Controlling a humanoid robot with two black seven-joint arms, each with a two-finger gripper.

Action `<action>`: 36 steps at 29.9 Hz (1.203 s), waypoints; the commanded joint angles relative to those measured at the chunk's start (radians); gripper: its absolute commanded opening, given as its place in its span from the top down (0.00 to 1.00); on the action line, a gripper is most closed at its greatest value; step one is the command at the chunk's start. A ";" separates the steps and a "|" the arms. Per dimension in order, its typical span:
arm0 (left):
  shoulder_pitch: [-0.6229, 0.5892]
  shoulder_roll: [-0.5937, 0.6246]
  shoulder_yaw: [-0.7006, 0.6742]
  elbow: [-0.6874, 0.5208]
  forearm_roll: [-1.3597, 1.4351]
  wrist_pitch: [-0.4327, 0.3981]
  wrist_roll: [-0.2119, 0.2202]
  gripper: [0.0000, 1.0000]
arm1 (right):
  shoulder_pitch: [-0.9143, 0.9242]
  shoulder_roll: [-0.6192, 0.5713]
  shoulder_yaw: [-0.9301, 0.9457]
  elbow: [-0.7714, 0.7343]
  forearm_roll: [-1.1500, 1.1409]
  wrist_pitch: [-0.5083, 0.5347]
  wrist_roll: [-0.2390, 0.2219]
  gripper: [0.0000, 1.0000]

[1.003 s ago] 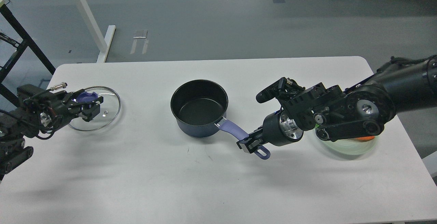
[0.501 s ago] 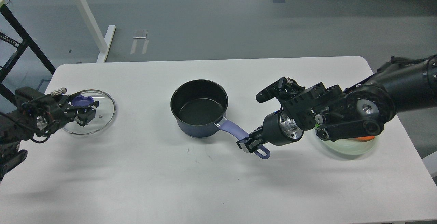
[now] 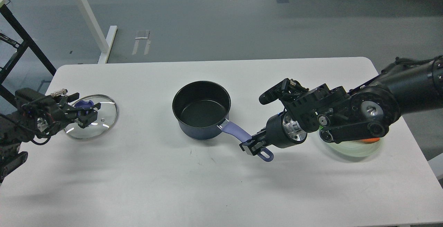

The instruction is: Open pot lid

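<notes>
The dark blue pot [image 3: 201, 109] stands uncovered in the middle of the white table [image 3: 214, 185], its purple handle [image 3: 235, 130] pointing to the front right. My right gripper [image 3: 253, 145] is shut on the far end of that handle. The glass lid [image 3: 98, 119] with its purple knob [image 3: 82, 103] is at the left of the table, low and nearly flat. My left gripper [image 3: 87, 113] is open at the knob, which it partly hides.
A pale green plate [image 3: 356, 150] with something orange [image 3: 372, 139] on it sits at the right, mostly behind my right arm. White table legs [image 3: 90, 21] and a black frame [image 3: 20, 43] stand on the floor beyond the far left edge.
My left gripper has carried the lid a little further left and lowered it; the lid now lies flatter. The right arm and the pot have not moved.
</notes>
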 commanded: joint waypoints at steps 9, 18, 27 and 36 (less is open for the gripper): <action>-0.020 -0.025 -0.010 -0.002 -0.316 -0.009 0.000 0.01 | -0.001 -0.004 0.000 0.000 0.001 -0.005 0.000 0.47; -0.066 -0.029 -0.019 -0.002 -0.399 -0.012 0.000 0.01 | 0.003 -0.048 0.040 0.000 0.001 -0.017 0.002 0.10; -0.141 -0.038 -0.021 -0.002 -0.646 -0.077 0.000 0.01 | -0.020 -0.278 0.274 -0.012 0.003 -0.015 0.020 0.02; -0.164 -0.182 -0.027 0.001 -0.968 -0.095 0.000 0.01 | -0.319 -0.447 0.774 -0.092 0.001 -0.023 0.009 0.01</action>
